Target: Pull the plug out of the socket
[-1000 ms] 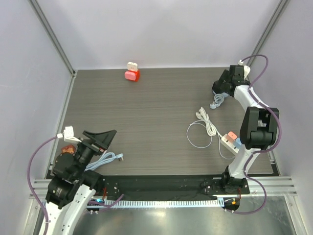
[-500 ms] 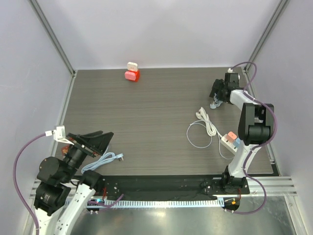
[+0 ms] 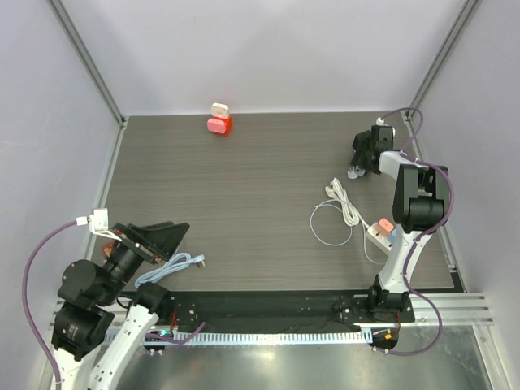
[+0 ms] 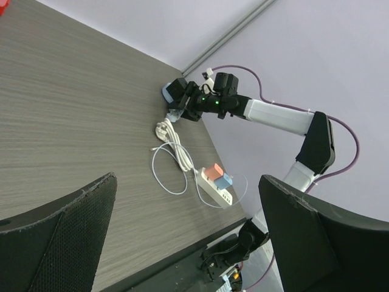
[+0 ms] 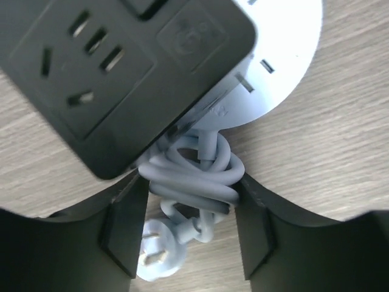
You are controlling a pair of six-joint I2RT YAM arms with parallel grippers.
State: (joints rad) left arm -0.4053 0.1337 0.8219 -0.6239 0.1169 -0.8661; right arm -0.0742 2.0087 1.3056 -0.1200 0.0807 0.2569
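A white power strip [image 3: 374, 235] lies at the near right with a pink plug [image 3: 384, 224] and a blue plug [image 3: 393, 235] in it; it also shows in the left wrist view [image 4: 228, 198]. My right gripper [image 3: 362, 156] is at the far right, away from the strip. In its wrist view my right gripper [image 5: 191, 182] is closed against both sides of a coiled grey-blue cable [image 5: 194, 173] under a black socket face [image 5: 121, 55] on a pale blue round body [image 5: 285, 55]. The cable's own plug [image 5: 159, 255] lies loose on the table. My left gripper [image 3: 162, 236] is open and empty at the near left.
The strip's white cord [image 3: 340, 210] loops on the table to its left. A light blue cable [image 3: 175, 264] lies by the left arm. A red and white block [image 3: 219, 122] stands at the back edge. Walls close in on both sides.
My right gripper has moved left and down onto the coiled grey-blue cable. My left arm has risen a little.
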